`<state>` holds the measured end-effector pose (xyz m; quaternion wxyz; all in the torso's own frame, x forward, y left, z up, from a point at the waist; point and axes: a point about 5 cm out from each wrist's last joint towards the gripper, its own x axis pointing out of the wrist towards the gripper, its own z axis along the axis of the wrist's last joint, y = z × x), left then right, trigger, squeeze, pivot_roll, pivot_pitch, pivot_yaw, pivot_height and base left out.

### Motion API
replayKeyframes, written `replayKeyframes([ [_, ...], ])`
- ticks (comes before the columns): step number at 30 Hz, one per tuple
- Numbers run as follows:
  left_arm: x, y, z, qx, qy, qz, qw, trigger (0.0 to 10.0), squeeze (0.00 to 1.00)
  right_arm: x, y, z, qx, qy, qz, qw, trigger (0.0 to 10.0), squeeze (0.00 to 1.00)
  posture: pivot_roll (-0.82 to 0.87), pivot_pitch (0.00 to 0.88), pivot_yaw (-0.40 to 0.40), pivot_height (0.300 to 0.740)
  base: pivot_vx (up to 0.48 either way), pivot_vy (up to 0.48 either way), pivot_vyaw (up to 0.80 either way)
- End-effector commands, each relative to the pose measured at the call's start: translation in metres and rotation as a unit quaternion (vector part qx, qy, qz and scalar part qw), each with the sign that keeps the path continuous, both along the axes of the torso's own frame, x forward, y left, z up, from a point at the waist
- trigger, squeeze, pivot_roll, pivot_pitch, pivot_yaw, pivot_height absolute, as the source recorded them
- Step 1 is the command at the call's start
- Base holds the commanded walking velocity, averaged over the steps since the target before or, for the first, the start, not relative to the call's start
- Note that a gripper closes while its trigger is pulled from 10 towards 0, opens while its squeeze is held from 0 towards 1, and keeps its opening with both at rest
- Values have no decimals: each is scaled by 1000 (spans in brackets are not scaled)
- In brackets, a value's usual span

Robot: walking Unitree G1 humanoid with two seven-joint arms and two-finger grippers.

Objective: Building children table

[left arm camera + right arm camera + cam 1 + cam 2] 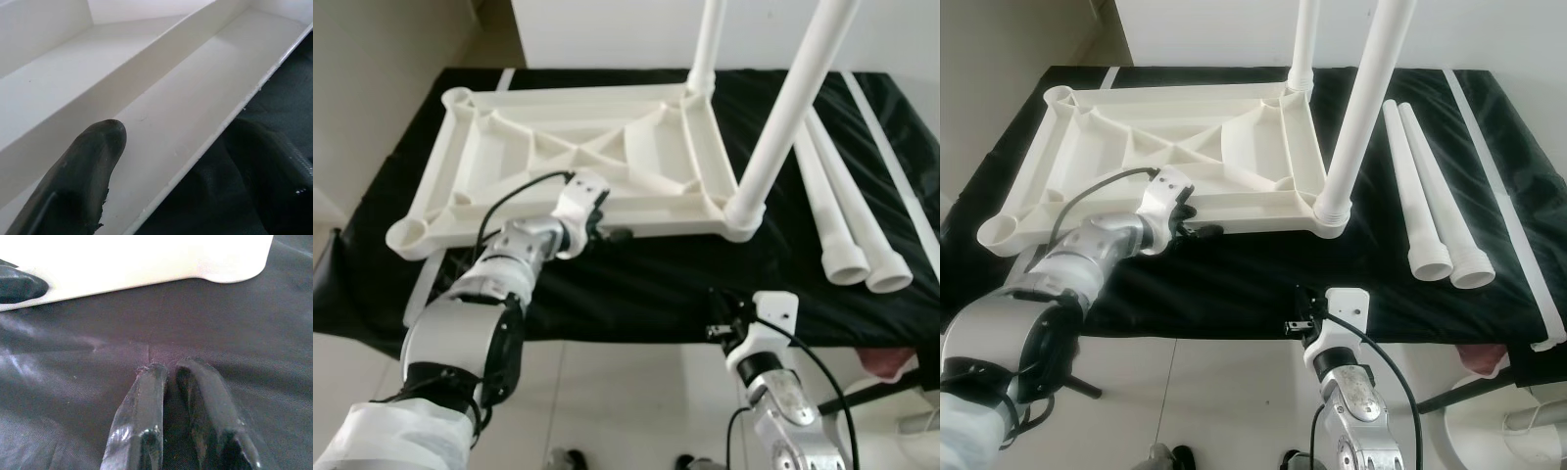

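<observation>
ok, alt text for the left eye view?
A white plastic tabletop lies upside down on a black cloth, two legs already standing in its right-hand corners. The left end effector straddles its near edge; the right end effector hovers over the cloth, and two loose legs lie beside it.

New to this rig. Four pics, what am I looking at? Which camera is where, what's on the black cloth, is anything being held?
This is a humanoid robot with two silver arms, each ending in a claw with two black fingers. The two wide pictures come from a stereo camera on its head, looking down. The two close-ups come from cameras on each wrist, looking along the fingers.

On the black cloth lies a white plastic tabletop, underside up, with its ribs showing. Two legs already stand in its right-hand corner sockets. Two loose legs lie further right.

The left claw is at the tabletop's near rim: one finger sits inside the rim channel, the other outside over the cloth, so it straddles the rim. The right claw holds nothing; its fingers are nearly together over the cloth.
</observation>
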<state>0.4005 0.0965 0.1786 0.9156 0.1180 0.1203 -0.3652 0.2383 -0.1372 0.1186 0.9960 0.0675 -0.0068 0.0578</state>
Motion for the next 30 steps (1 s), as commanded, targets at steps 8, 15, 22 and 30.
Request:
replayKeyframes([
  [8,-18,-24,-50,30,-13,75,997,10000,0,1,3,-6,5,16,1,1000,10000,0,-80,177,44,740,0,0,0],
  [15,-34,-36,-70,26,24,13,999,10000,0,4,4,-5,7,13,2,1000,10000,0,-73,167,45,740,0,0,0],
  [22,-56,-53,-71,3,22,-105,994,10000,0,8,5,-6,7,12,4,1000,10000,0,-58,151,45,740,0,0,0],
  [30,-71,-54,-25,-133,24,-225,965,10000,0,15,6,-4,8,4,8,1000,10000,0,-47,124,42,740,0,0,0],
])
